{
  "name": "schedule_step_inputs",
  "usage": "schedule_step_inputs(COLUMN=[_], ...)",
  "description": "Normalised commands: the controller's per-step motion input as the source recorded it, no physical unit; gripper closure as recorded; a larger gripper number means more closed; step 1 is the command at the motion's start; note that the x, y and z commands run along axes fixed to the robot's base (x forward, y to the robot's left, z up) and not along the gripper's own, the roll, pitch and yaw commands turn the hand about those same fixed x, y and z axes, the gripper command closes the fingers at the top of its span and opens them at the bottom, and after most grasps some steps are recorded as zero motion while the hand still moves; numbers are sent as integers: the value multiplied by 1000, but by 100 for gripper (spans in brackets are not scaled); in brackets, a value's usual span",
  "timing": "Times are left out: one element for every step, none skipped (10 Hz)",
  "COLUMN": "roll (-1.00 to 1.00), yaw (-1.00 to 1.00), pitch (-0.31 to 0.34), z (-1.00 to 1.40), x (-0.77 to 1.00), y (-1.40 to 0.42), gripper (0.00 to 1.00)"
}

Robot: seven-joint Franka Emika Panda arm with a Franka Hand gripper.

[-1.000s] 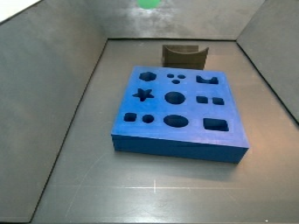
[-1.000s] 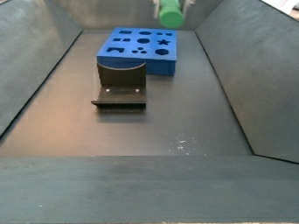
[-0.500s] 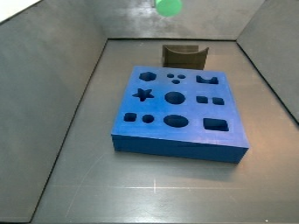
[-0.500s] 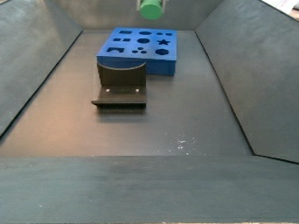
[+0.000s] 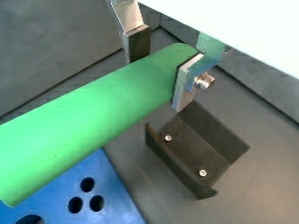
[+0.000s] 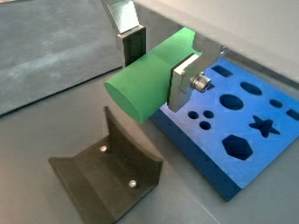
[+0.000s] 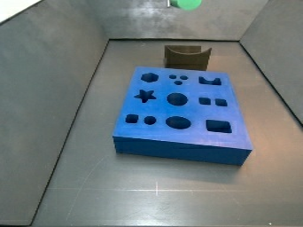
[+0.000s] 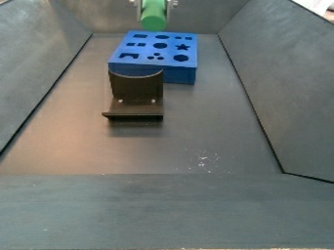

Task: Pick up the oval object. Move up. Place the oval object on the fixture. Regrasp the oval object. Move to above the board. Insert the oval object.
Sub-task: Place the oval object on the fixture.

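The oval object, a bright green peg, lies crosswise between the silver fingers of my gripper, which is shut on it. In both wrist views the peg hangs in the air above the floor. The dark fixture stands below it, beside the blue board. In both side views the peg shows, at the upper edge, high over the fixture and the board. The gripper itself is mostly cut off there.
Grey sloping walls enclose the dark floor. The board's holes include a star, circles and squares.
The gripper has carried the green peg sideways along the upper edge of both side views, ending high over the fixture's side of the board. Board and fixture have not moved.
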Motion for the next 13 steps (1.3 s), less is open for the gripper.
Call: schedule_step_inputs(roll=[-1000,-1000,-1000,-975,-874,-669,-487,-280,-1000,-1000,-1000,-1000,-1000], yaw=[-51,-80,-106,-143,-149,-153,-149,-137,-215,-214,-210,-202,-205], pitch=[267,266,269,258,229,172,131,91,46,29,25,38,36], z=[-74,-54,-36,-20,-19,-17,-19,-9,-1000,-1000,-1000,-1000,-1000], x=[620,557,495,422,388,323,273,191,122,115,124,142,156], y=[1000,800,631,419,314,120,59,45,70,75,84,88,98], gripper=[100,100,100,100,100,100,100,100,100,100,100,100,100])
